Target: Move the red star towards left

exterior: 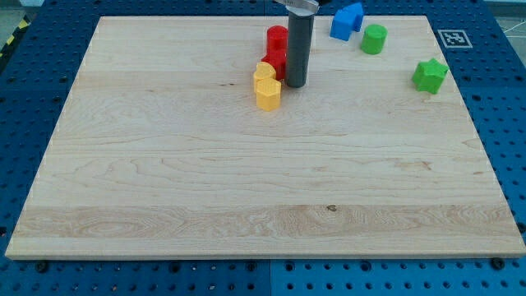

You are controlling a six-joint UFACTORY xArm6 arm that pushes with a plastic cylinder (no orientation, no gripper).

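Though no writing shows, my tip (295,85) touches the red star (275,61); no jaws, nothing held.

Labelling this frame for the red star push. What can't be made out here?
- Red star, camera view: the rod covers its right side, so its outline is unclear.
- My tip: whether it touches the red star cannot be told.
- Rod top: cut off by the view's top edge.
- Yellow blocks: packed together; exact shapes and the boundary between them are unclear.
- Red cylinder: partly hidden behind the rod.
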